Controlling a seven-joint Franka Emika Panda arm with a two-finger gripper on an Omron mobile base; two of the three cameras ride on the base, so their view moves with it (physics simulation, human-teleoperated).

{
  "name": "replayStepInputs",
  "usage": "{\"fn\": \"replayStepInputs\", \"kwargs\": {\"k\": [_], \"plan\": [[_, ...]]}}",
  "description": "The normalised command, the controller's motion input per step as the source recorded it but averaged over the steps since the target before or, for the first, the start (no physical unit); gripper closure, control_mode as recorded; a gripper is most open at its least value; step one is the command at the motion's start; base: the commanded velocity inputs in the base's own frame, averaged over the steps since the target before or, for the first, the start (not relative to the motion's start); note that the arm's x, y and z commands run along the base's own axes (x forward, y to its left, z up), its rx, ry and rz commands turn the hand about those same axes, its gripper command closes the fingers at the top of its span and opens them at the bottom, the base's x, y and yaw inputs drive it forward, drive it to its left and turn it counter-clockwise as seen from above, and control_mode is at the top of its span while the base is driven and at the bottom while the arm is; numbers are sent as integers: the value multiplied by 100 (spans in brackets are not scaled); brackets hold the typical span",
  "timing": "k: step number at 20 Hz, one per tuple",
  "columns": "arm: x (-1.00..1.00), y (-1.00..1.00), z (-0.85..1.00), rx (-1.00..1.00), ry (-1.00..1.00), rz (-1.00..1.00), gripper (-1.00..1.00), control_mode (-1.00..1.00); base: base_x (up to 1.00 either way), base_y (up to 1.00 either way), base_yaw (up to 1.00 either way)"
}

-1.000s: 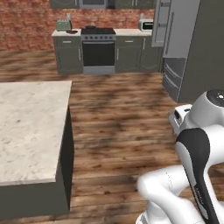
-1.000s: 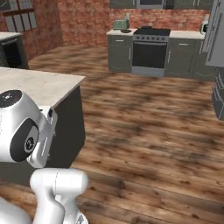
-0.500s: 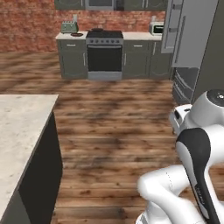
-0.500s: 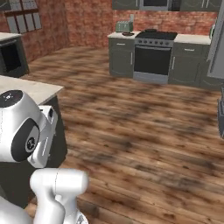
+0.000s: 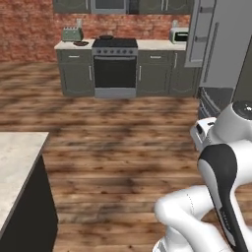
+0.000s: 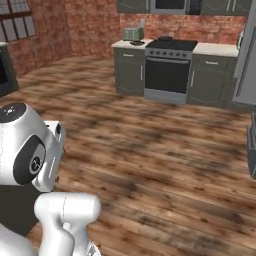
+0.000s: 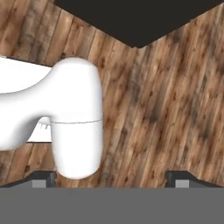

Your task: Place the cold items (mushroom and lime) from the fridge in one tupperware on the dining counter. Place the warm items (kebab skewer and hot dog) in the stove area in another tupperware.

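1. Stove (image 5: 115,66) stands far ahead across the wood floor (image 5: 118,147) in the left base view, between grey cabinets, with the tall fridge (image 5: 224,47) to its right. A corner of the dining counter (image 5: 15,172) sits low at the left edge. The arm is folded up at the lower right, well apart from both appliances. No mushroom, lime, skewer, hot dog or tupperware can be made out from here.

2. Right base view: the stove (image 6: 169,70) again lies far ahead, right of centre, and a slice of the fridge (image 6: 248,60) shows at the right edge. Judging by this, the cold items lie ahead and to the robot's right, the warm ones straight ahead; either calls for driving closer before any reach.

3. Hand view: the gripper (image 7: 111,180) looks straight down at floorboards (image 7: 166,100), its two dark tips spread wide at the bottom corners with nothing between them. A dark edge, likely the counter's side, crosses the top.
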Motion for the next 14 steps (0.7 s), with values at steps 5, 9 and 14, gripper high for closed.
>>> {"fn": "replayStepInputs", "kwargs": {"k": [5,9,14], "plan": [[0,0,0,0,0,0,-100,100,100,-5,-3],[0,0,0,0,0,0,-100,100,100,0,-1],[0,0,0,0,0,0,-100,100,100,0,0]]}}
